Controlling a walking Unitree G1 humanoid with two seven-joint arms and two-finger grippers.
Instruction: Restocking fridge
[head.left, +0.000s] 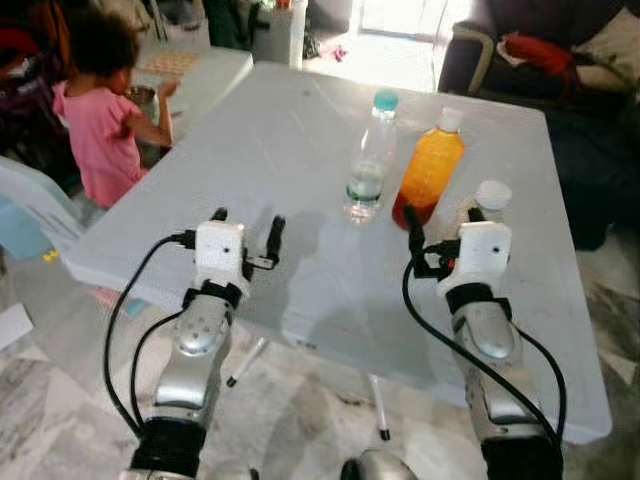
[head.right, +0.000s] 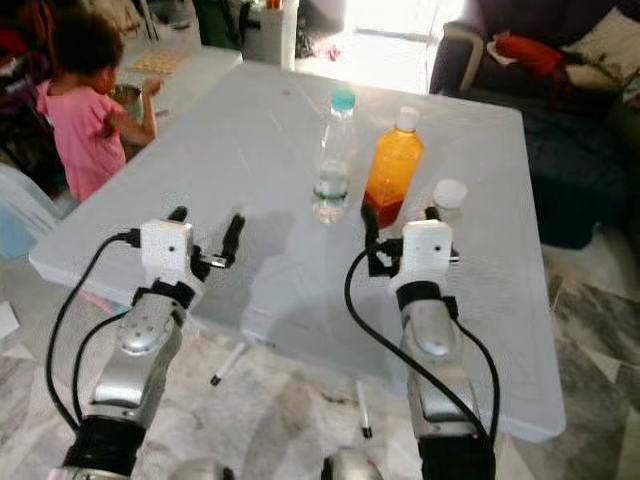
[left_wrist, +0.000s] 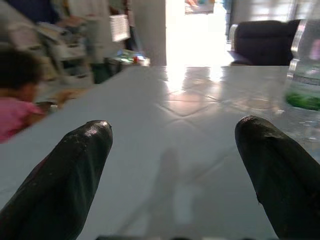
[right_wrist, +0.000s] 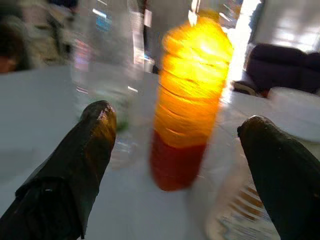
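Before us stands a white table with three bottles near its right edge. Our right gripper is spread wide, just short of the orange bottle, with the white-capped bottle by its right finger. The clear water bottle stands left of the orange one. Our left gripper hovers wide over the near edge. A person in pink stands beside the table's left edge.

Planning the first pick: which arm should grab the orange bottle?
Right. The right end effector is open and lined up with the orange bottle, which stands between its fingers in the right wrist view. The left end effector faces bare table.
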